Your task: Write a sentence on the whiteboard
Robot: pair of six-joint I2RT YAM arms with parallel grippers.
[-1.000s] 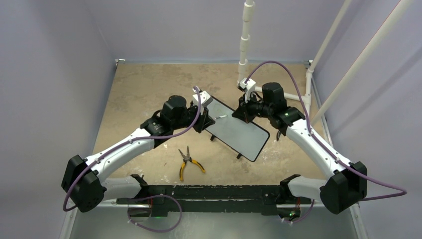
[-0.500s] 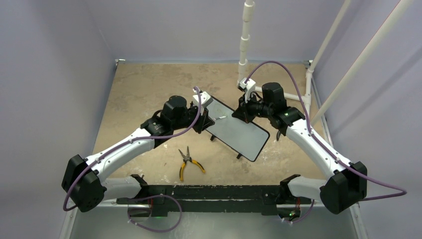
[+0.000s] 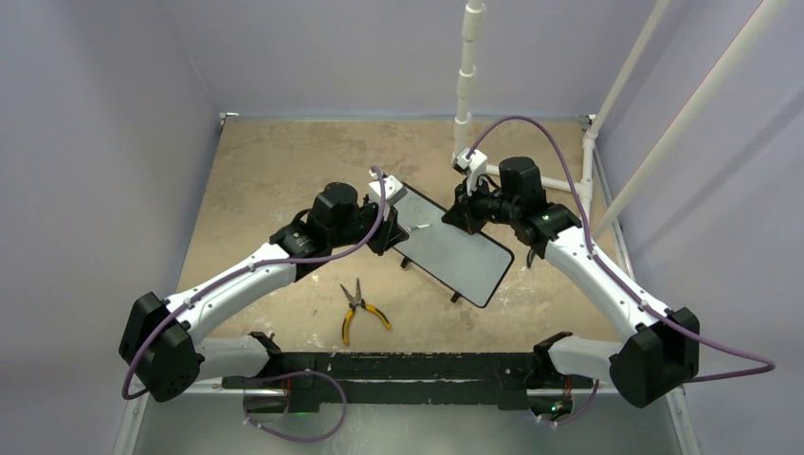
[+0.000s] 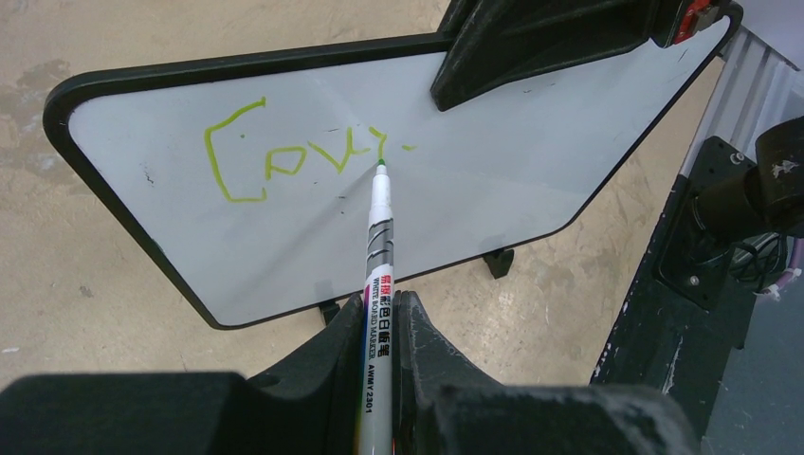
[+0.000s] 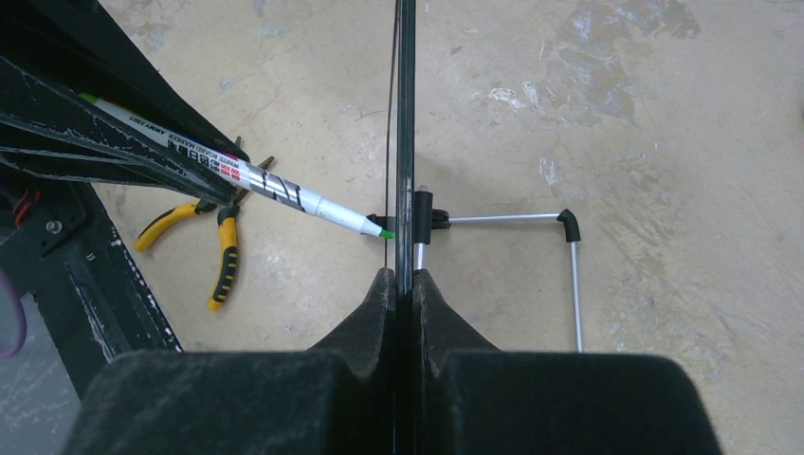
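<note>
- Green ink first: the sentence [image 4: 284, 161] is only one short row so far, something like "Covy" plus a little dash, sitting on the left half of the whiteboard [image 4: 237, 256].
- The left gripper [image 4: 379, 308] is pinched tight on the barrel of a whiteboard marker [image 4: 379, 237]. The marker sticks straight out ahead of the fingers, with its tip on the board right under the last letter.
- Key bit: the blank white area lies to the right of the tip in the left wrist view, along the board's long axis. I'd guess the next stroke has to travel that way, toward where the other arm is clamped.
- The right gripper [image 5: 405, 280] is closed flat on the board's top edge. Its own camera sees the board edge-on, a thin black line between the fingers, so it's basically the steadying hand.
- From overhead the board sits between the two grippers, long axis diagonal from far-left to near-right.
- The surface is a mottled beige table [image 3: 275, 161], and the board's little black feet look planted on it.
- Yellow-handled pliers [image 3: 360, 310] lie nearer the arm bases, apart from the board, so they're not in the way.
</note>
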